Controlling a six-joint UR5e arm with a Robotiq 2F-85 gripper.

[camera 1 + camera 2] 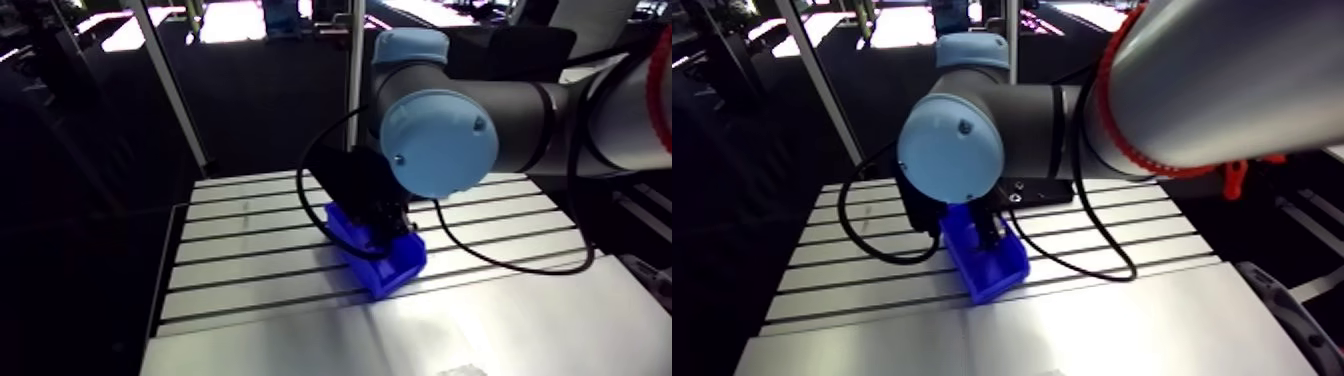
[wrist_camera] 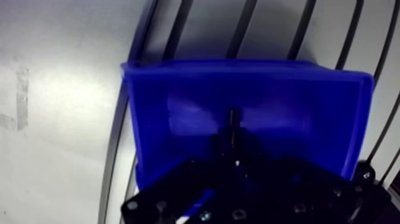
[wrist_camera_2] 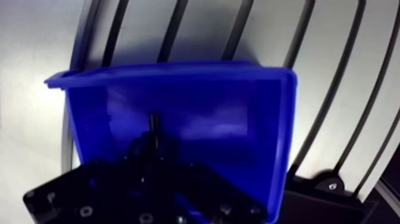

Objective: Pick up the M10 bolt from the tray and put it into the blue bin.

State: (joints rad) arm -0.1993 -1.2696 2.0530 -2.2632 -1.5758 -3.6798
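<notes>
The blue bin [image 1: 388, 272] stands on the slotted table, and in the arm view the wrist comes down right over it. In the wrist view my gripper [image 2: 232, 152] is lowered inside the blue bin [image 2: 178, 113], its dark fingers close together. A short dark bolt [image 2: 233, 122] sticks out from between them, over the bin's floor. The bolt [image 3: 154, 125] looks held rather than lying loose. No tray shows in any view.
The bin rests on the slotted aluminium table [image 1: 250, 240] beside a smooth metal plate [image 1: 470, 330] that covers the near part of the table. A black cable [image 1: 500, 265] loops over the slots to the right of the bin.
</notes>
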